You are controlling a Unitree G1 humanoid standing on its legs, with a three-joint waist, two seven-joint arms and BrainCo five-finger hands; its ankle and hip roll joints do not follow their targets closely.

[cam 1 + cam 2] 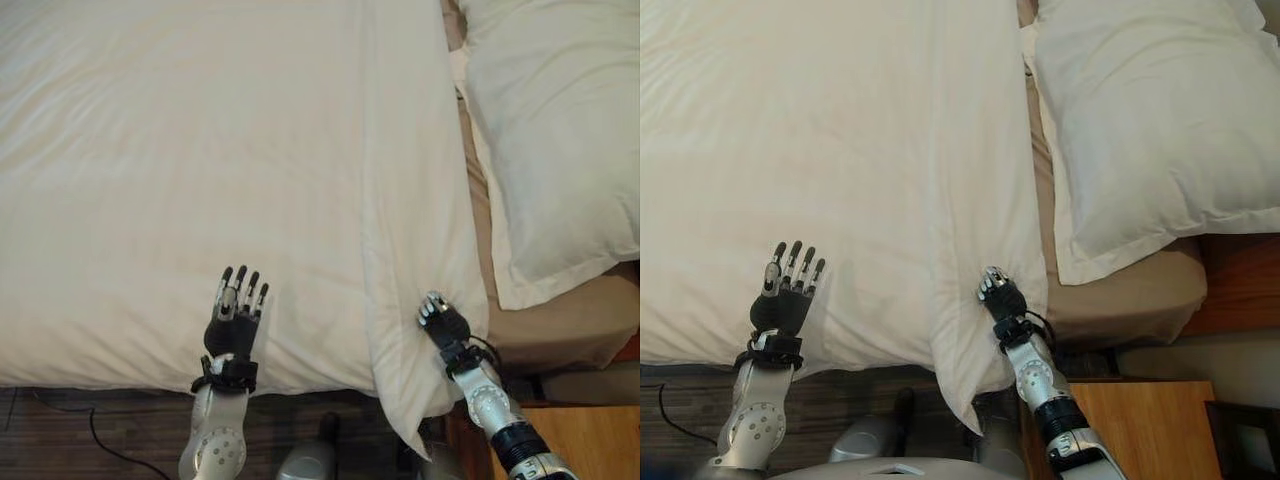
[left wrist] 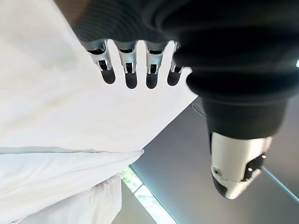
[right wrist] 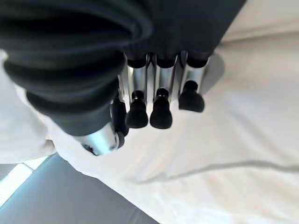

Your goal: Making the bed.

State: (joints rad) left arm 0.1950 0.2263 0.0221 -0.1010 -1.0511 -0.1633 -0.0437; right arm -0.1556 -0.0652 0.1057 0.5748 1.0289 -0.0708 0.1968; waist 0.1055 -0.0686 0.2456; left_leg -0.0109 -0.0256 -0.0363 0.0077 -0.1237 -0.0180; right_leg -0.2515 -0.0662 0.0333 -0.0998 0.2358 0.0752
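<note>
no print | L hand [image 1: 234, 318] flat on duvet [image 1: 200, 170] | R hand [image 1: 443, 320] pinching duvet edge

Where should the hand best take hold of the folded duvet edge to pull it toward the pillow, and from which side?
Probably at the thick folded band of the duvet, near the corner hanging off the bed's near side, where the right hand is. Come from the near side: there the layers hang free for fingers to close around.

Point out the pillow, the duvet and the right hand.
pillow [image 1: 560, 130], left eye view, middle of its top.
duvet [image 1: 200, 150], left eye view, flat top surface.
right hand [image 1: 445, 322], left eye view, its dark back.
</note>
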